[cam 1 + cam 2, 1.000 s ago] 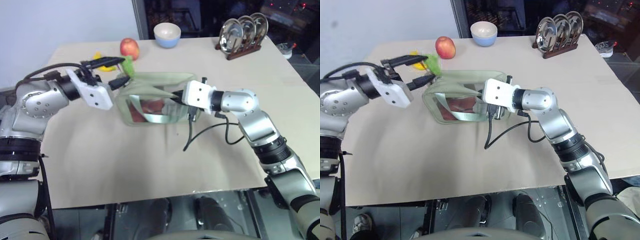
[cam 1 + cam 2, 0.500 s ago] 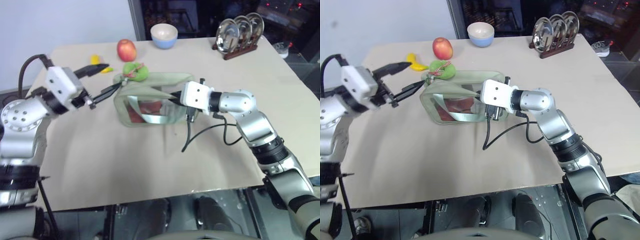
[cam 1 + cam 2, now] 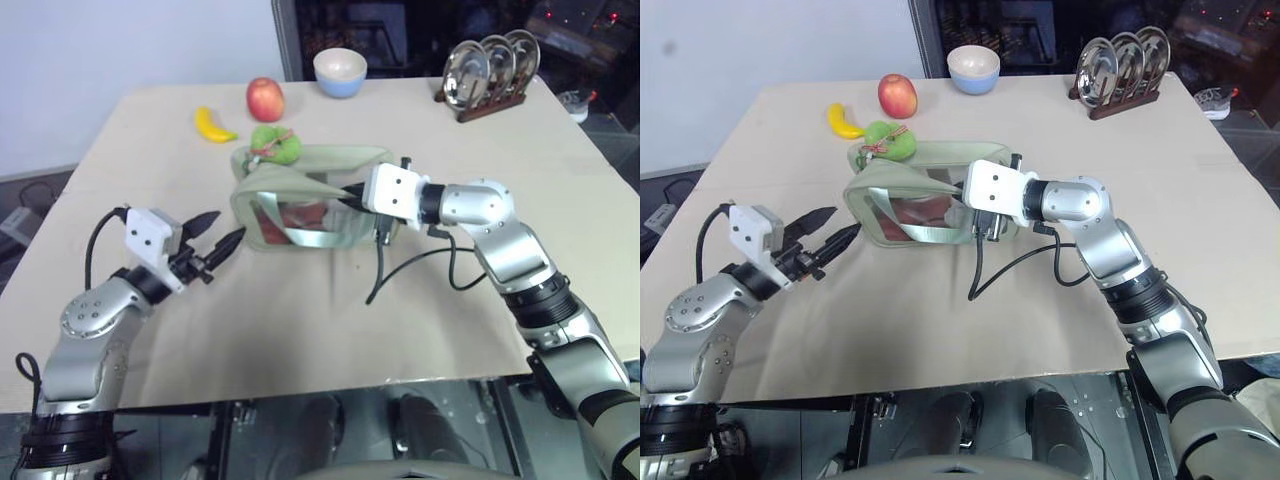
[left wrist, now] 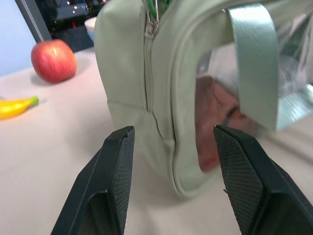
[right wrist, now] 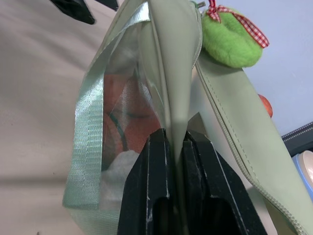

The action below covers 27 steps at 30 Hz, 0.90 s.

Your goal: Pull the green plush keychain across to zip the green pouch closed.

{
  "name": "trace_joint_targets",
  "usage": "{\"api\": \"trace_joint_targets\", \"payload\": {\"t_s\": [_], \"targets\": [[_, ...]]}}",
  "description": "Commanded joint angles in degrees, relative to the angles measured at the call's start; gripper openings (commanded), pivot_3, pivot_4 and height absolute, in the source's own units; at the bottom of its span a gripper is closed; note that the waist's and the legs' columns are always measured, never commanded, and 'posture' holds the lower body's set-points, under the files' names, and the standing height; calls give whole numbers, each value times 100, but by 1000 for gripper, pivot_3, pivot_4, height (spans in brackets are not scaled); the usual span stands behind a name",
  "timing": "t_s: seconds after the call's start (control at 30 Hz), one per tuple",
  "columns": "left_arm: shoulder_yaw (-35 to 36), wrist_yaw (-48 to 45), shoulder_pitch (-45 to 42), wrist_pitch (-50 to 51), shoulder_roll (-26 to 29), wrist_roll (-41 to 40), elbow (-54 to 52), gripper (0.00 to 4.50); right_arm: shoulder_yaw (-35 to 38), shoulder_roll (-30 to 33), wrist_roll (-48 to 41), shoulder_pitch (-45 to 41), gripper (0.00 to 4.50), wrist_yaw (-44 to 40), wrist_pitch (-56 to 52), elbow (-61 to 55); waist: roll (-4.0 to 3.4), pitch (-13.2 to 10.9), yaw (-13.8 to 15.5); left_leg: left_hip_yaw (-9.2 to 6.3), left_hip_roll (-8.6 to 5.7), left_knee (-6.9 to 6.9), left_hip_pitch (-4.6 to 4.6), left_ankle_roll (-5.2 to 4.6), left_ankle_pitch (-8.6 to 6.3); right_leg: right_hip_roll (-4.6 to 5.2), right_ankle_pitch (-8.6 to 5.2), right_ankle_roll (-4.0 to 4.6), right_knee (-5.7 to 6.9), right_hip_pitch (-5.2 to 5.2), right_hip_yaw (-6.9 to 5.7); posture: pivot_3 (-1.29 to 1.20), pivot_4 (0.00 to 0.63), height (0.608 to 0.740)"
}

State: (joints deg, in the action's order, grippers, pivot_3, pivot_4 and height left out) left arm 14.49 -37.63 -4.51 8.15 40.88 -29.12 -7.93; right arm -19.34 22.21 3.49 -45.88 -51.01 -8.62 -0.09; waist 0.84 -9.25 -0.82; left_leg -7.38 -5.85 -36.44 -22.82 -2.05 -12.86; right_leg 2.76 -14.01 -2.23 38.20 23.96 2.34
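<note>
Right gripper (image 3: 350, 197) is clamped flat on a fold of the green pouch (image 3: 300, 205), pinching the soft fabric at its right-hand end so the bag stands propped near the middle of the frame. Its green plush keychain (image 3: 275, 143) sits on the pouch's upper-left corner, a fuzzy lime lump with a red checked ribbon, hanging off the zipper end. That plush looks light and squashy, so I'd guess it will give under the fingers and could slip out; pinching low, close to the ribbon and the zipper pull, seems the safer hold. The pouch itself is limp cloth with a clear window and would likely crumple or drag along unless the pinned end stays taut. Left gripper (image 3: 217, 244) hovers low at centre-left of the frame, just beside the pouch's left end, jaws spread and holding nothing, well below the keychain. Further out on the table (image 3: 300, 330), at the upper left, lie a banana (image 3: 213, 125) and an apple (image 3: 264, 99), with a bowl (image 3: 339, 71) and a plate rack (image 3: 486, 70) along the top.
</note>
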Motion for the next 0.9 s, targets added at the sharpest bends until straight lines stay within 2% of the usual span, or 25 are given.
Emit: {"api": "trace_joint_targets", "payload": {"t_s": [0.03, 0.07, 0.1, 0.17, 0.27, 0.3, 0.33, 0.37, 0.47, 0.6, 0.67, 0.8, 0.9], "targets": [[9, 9, -166, 14, -63, 139, 47, 2634, 107, 27, -46, -90, 0, -6, 26, -152, 0, 0, -11, 3, 0, 1, 0, 0, 0, -1, 0, 0, 0, 0, 0, 0, 150, 740], [-56, -5, -240, -19, -80, 231, 99, 2634, 109, 32, -40, -89, 0, 1, 27, -157, 0, 0, -8, 6, 0, 1, 0, 0, 0, 0, 0, 0, 0, 0, 0, 0, 150, 740], [-96, 12, -315, -21, -125, 281, 129, 2252, 113, 38, -36, -86, 0, 8, 24, -163, 0, 0, -6, 7, 0, 2, 0, 0, 0, 0, 0, 0, 0, 0, 0, 0, 150, 740], [-161, 18, -427, -7, -196, 348, 141, 1855, 119, 47, -19, -77, 0, 28, 26, -171, 0, 0, -1, 6, 0, 2, -1, 0, 0, 0, 0, 0, -3, 0, 0, 0, 150, 740], [-184, -6, -484, -4, -270, 442, 136, 394, 123, 67, -41, -61, 0, -2, -62, -203, 1, 1, -2, 5, 0, 2, -1, 0, 0, 0, 0, 0, -4, 0, 0, 0, 150, 740], [-179, -7, -491, -1, -286, 461, 136, 68, 124, 78, -60, -57, 0, -31, -89, -216, 1, 1, -3, 5, 0, 2, -1, 0, 0, 0, 0, 0, -4, -1, 0, 0, 150, 740], [-168, -15, -496, -4, -302, 471, 137, 68, 153, 78, -113, -56, 0, -53, -147, -242, 1, 1, -4, 5, 1, 2, -1, 0, 0, 0, 0, 0, -4, 0, 0, 0, 150, 740], [-151, -12, -495, -12, -323, 482, 130, 0, 195, 90, -181, -47, 842, -82, -219, -302, 1, 1, -3, 5, 1, 2, -1, 0, 0, 0, 0, 0, -4, 0, 0, 0, 150, 740], [-153, -36, -483, -98, -357, 568, 86, 0, 545, 24, -583, 2, 2112, 38, -678, -670, 1, 1, 3, 4, 1, 2, -2, 0, 0, 0, 0, 0, -4, 0, 1, 0, 150, 740], [-154, -24, -493, -172, -407, 679, 30, 0, 982, -28, -1519, -216, 2112, -107, -1606, -1442, 1, 0, 7, -2, 1, 2, -8, 0, 0, 1, 0, 0, -9, 0, 1, 0, 150, 740], [-150, -23, -503, -195, -425, 714, 26, 0, 986, -92, -1602, -524, 2112, -26, -1793, -1485, 0, 0, 0, -4, 1, 3, -9, 0, -1, 1, 0, 0, -10, 0, 1, 0, 150, 740], [-139, -40, -528, -247, -446, 792, 52, 0, 512, -402, -800, -1245, 2112, 599, -1550, -617, -1, 1, -32, -1, 1, 4, -2, 0, -1, 0, 0, 0, -3, 1, 1, 0, 150, 740], [-180, -66, -523, -351, -440, 912, 71, 0, 455, -927, -820, -1688, 2112, 816, -1723, 306, 0, 1, -21, -4, 2, 4, 1, 1, 0, -1, 0, 1, -2, 3, -1, 0, 150, 740]]}}
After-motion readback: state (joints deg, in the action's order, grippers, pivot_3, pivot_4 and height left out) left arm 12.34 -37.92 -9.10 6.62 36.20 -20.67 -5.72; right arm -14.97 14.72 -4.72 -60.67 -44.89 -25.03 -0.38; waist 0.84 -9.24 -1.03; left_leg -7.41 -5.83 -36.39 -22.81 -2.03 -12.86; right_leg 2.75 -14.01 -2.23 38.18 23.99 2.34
